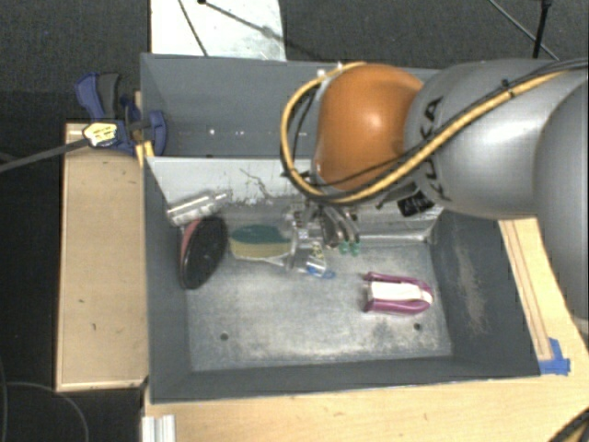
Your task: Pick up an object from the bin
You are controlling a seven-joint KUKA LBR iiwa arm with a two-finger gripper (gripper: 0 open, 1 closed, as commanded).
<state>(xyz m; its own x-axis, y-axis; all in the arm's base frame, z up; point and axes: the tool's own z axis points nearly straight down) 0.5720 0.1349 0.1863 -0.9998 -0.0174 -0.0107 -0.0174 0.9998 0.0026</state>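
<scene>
1. The arm (497, 136) came in from the view's right and bent down under its orange cover (368, 122); it overhung the back right of the bin and hid the wall behind it.
2. The grey metal bin (304, 357) had a flat, scuffed floor; its front half lay bare, so there was room to move toward the front and little toward the back wall.
3. The gripper (311, 247) hung low near the middle of the floor, close to the back wall; whether its jaws stood apart or together could not be told.
4. A black disc with a reddish edge (204, 250) stood tilted near the left wall, well apart from the gripper.
5. The thing nearest the gripper was an oblong with a green top and a tan underside (258, 242); it lay just to the gripper's view-left, long axis running left to right, its right end at or under the gripper's tip; a grasp would likely have to close across that axis.
6. A purple-and-white thing (398, 295) lay alone toward the front right, with clear floor around it.
7. A silvery cylinder (196, 208) lay by the back left corner.
8. A small blue bit (318, 271) lay just in front of the gripper.
</scene>
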